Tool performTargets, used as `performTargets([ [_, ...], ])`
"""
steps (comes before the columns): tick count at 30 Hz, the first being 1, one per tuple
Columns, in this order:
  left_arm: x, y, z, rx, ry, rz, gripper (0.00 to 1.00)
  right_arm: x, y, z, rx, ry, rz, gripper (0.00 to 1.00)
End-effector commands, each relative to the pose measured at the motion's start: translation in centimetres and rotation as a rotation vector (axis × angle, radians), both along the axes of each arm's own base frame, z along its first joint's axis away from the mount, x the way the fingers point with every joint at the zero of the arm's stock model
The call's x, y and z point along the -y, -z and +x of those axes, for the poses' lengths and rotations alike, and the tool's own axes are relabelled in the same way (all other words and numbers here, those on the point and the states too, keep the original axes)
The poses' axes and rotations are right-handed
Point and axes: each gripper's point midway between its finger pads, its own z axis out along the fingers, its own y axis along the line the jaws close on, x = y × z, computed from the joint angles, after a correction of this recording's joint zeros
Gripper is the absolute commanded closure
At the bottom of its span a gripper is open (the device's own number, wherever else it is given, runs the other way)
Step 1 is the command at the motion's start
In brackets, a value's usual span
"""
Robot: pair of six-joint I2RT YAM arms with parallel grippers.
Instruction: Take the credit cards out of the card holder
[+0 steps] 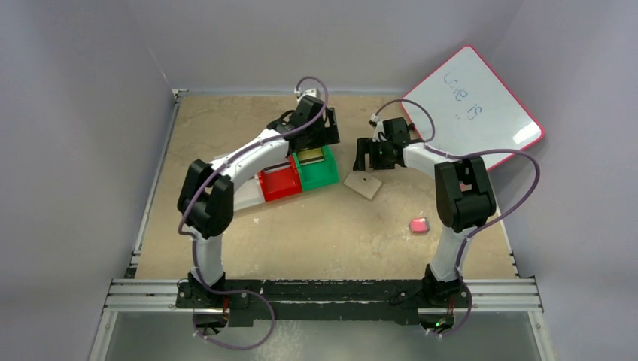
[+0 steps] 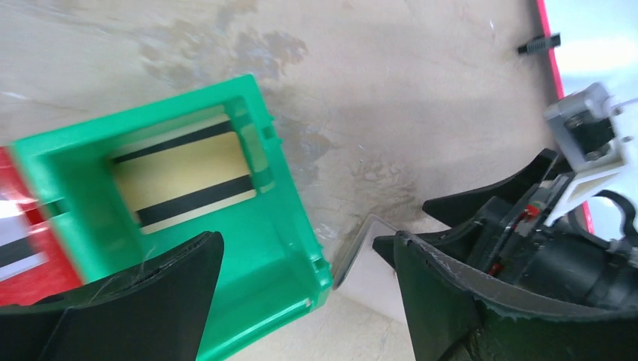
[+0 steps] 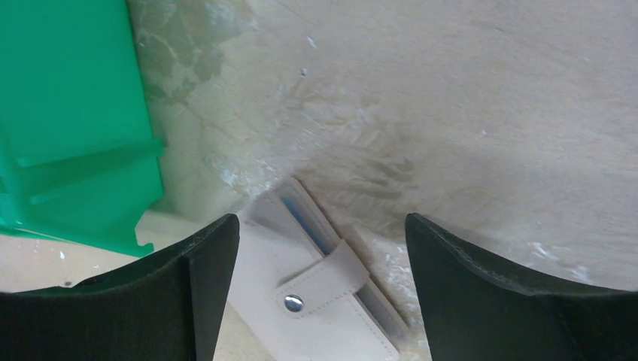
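- The left end effector [image 2: 307, 241] is hanging open and empty over the green bin [image 2: 293, 226], where a gold credit card [image 2: 184, 177] is lying flat. Dropping lower is risking a strike on the bin wall.
- The card holder [image 3: 316, 301] is lying folded on the counter [image 3: 489, 113] just right of that bin, with its snap tab apparently fastened.
- The right end effector [image 3: 314, 226] is hovering open directly above it, gripping nothing. A flat pinch is risking pushing the holder aside unopened.

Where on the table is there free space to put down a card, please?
Free: the near middle of the table, between red bin, pink block and its near edge. Crowded: green bin to card holder, under the left gripper and right gripper.
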Motion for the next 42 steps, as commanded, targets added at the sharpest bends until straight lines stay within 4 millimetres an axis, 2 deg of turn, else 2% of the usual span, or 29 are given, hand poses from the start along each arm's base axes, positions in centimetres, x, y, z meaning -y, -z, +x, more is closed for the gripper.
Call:
performTargets([
  [1, -6.0, -3.8, 0.5, 0.091, -0.147, 0.066, 0.16, -0.4, -0.4, 0.4, 0.035, -0.029, -0.062, 0.17],
  [4, -8.6, -3.2, -0.1, 0.081, -0.199, 0.099, 0.16, -0.2, 0.2, -0.2, 0.031, -0.017, -0.096, 0.18],
  [6, -9.7, -3.0, -0.6, 0.082, -0.217, 0.126, 0.16, 0.1, 0.6, -0.6, 0.025, -0.009, -0.104, 0.19],
  [9, -10.6, -2.0, -1.5, 0.061, -0.227, 0.154, 0.16, 0.0, 1.0, -1.4, 0.021, -0.012, -0.099, 0.21],
  [13, -11.2, 0.9, -3.1, -0.004, -0.217, 0.181, 0.16, 0.3, 1.5, -2.3, 0.006, -0.002, -0.128, 0.27],
  [17, -10.5, 2.6, -4.0, -0.035, -0.183, 0.145, 0.16, 0.9, 1.9, -3.5, -0.01, 0.042, -0.16, 0.31],
  [26, -7.8, 4.9, -4.9, -0.093, -0.086, 0.083, 0.19, 1.2, 0.9, -5.0, -0.001, 0.098, -0.131, 0.37],
  [28, -7.3, 5.1, -5.2, -0.1, -0.075, 0.082, 0.2, 1.6, 1.6, -6.2, -0.03, 0.111, -0.141, 0.39],
  [33, -5.3, 5.7, -6.1, -0.115, -0.019, 0.058, 0.24, 2.2, 1.3, -7.8, -0.052, 0.155, -0.142, 0.41],
  [42, -2.8, 6.2, -6.6, -0.12, 0.028, 0.036, 0.28, 1.5, 0.2, -11.3, -0.079, 0.19, -0.026, 0.42],
])
